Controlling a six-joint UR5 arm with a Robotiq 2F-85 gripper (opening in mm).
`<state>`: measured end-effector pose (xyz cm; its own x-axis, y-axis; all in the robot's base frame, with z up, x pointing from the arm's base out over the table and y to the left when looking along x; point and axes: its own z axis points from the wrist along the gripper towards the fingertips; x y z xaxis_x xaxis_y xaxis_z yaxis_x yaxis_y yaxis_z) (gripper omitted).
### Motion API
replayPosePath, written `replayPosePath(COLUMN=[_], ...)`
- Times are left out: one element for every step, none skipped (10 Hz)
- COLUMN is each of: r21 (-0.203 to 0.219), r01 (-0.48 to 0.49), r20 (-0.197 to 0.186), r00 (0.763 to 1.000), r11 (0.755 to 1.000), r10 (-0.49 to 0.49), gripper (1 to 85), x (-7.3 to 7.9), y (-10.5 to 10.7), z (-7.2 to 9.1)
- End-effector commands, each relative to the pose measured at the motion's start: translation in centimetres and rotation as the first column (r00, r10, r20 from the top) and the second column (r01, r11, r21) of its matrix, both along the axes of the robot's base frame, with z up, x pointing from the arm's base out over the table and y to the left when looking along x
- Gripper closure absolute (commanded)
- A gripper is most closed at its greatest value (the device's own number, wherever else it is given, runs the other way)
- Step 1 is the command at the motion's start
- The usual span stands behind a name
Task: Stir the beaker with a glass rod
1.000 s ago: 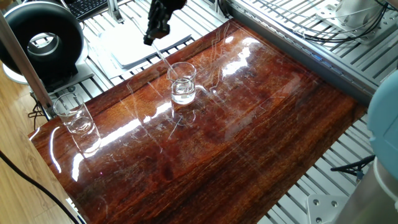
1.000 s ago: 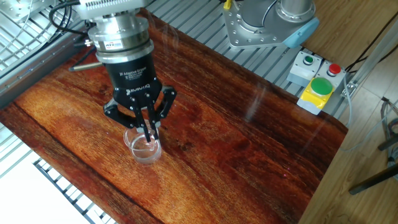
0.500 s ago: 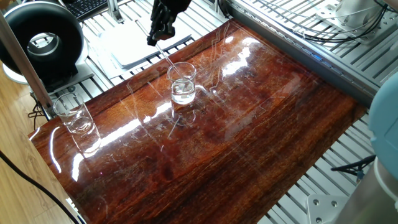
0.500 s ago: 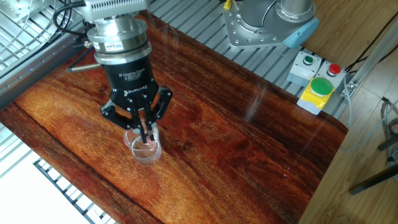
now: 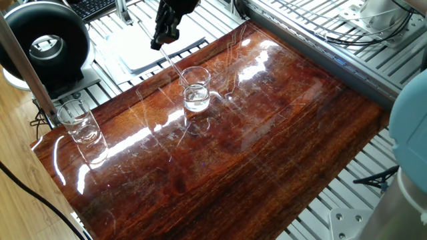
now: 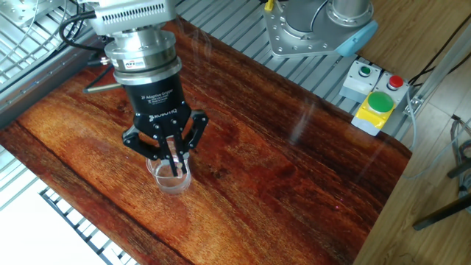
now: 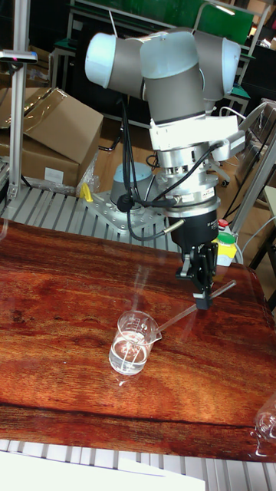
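Observation:
The beaker point(image 5: 195, 90) stands on the wooden table point(image 5: 280, 133) toward its far side, with clear liquid in the bottom. It also shows under the gripper point(image 6: 173, 157) as beaker point(image 6: 171, 179), and at the lower middle as beaker point(image 7: 132, 344). My gripper point(image 5: 160, 40) hangs just above and beside the rim, shut on the glass rod point(image 5: 175, 65). The rod point(image 7: 176, 316) slants down from the gripper point(image 7: 201, 299) into the beaker, its lower end in the liquid.
A second clear beaker point(image 5: 79, 124) stands at the table's left corner, seen also as a beaker point(image 7: 267, 420) at the lower right. A black round device point(image 5: 47, 43) and a white tray point(image 5: 143, 50) lie beyond the table. A button box point(image 6: 377, 103) sits near the arm's base point(image 6: 316, 26).
The gripper has shifted slightly back and forth above the beaker, swinging the rod's lower end around inside it. Both beakers stay in place.

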<state>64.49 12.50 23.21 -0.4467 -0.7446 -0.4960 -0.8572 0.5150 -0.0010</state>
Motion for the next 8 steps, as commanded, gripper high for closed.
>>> replayPosePath(r21=[0.019,0.009,-0.01,-0.031,-0.062,-0.059,-0.05,-0.023], r01=[0.018,0.012,-0.005,-0.028,-0.055,-0.056,-0.047,-0.026], r20=[-0.021,-0.018,-0.006,0.018,0.056,0.064,0.069,0.058], r00=[1.0,1.0,1.0,0.999,0.997,0.996,0.996,0.998], r11=[1.0,1.0,1.0,0.999,0.997,0.997,0.998,0.999], r10=[-0.017,-0.012,0.005,0.028,0.058,0.059,0.05,0.027], gripper=[84.7,84.7,84.7,84.7,84.7,84.7,84.7,84.7], x=[-1.1,-1.4,-1.4,-1.0,-0.1,0.5,1.0,1.3], y=[-0.2,-0.6,-1.2,-1.5,-1.8,-1.5,-1.0,0.0], z=[0.5,0.3,0.2,0.1,0.1,0.1,0.2,0.3])
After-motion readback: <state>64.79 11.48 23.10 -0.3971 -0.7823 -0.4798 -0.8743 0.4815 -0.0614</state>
